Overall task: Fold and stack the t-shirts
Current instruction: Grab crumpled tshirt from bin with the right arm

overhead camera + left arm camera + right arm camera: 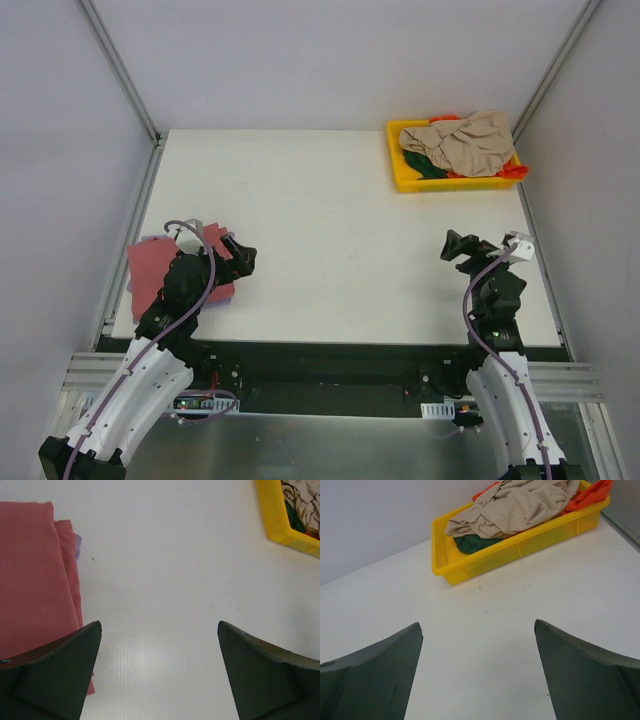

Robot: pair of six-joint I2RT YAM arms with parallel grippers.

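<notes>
Two stacked shirts (35, 580), seemingly, beside left pincer (159, 625).

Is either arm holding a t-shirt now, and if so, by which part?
Nothing is held. The left gripper and the right gripper both have their jaws wide open, with no cloth between them.

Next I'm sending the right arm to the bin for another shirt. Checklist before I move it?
1. Grippers free: left gripper and right gripper both open, nothing between fingers. Ok.
2. Finished stack clear: folded dusty-red shirt at the table left edge, lavender shirt peeking from under it. Ok.
3. Route to yellow bin: bare table ahead of the right gripper. Ok.
4. Top pick exposed: tan shirt heaped uppermost. Ok.
5. Tan shirt untangled from green shirt and orange-red shirt below: cannot tell.
</notes>
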